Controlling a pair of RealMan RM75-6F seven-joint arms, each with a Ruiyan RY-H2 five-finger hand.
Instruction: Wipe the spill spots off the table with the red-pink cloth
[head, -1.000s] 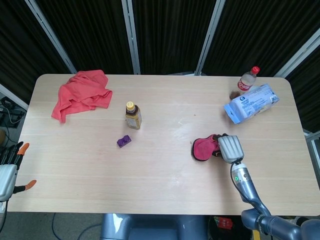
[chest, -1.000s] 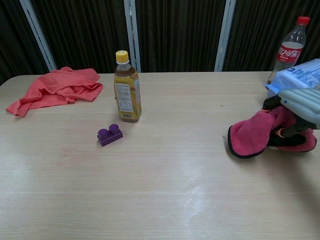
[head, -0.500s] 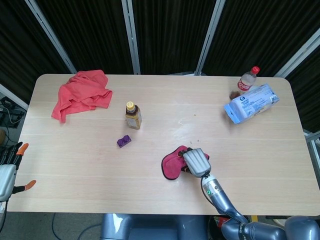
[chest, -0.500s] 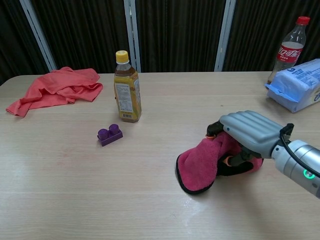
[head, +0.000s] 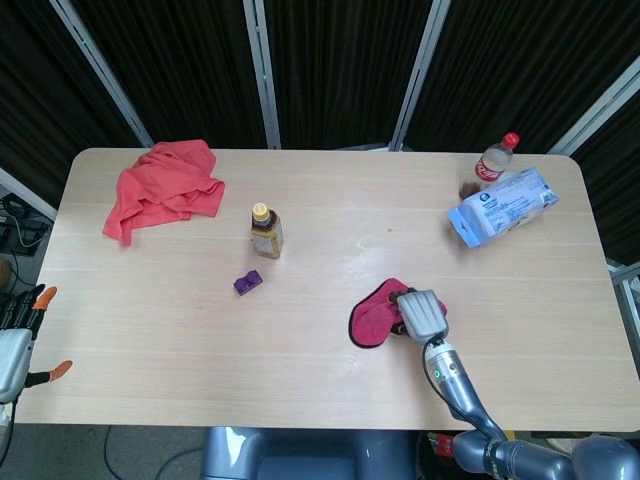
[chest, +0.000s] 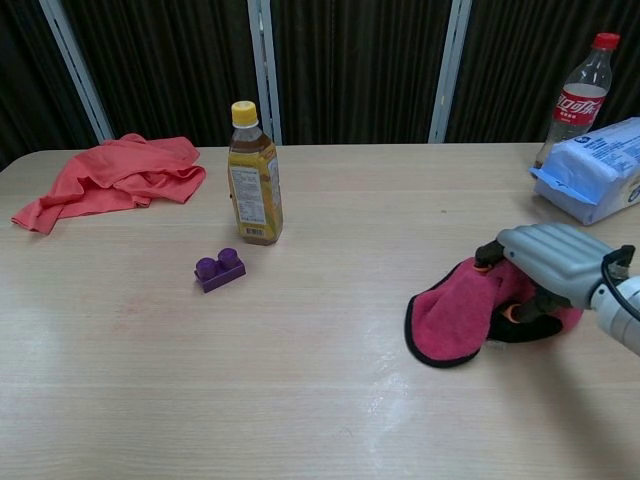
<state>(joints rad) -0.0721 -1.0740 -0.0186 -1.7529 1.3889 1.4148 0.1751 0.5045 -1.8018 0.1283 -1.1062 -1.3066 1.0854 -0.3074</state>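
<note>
The right hand (chest: 548, 262) is pressing palm-down on the red-pink cloth (chest: 455, 312), grasping its folds against the table (head: 300, 350), at about five o'clock from the table's middle; the left hand (head: 14, 345) is hanging off the eight o'clock corner, fingers spread, holding nothing.

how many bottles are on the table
2. A yellow-capped bottle stands upright left of the table's middle, near the purple block; a red-capped cola bottle stands at the far right edge beside the blue-white packet.
</note>
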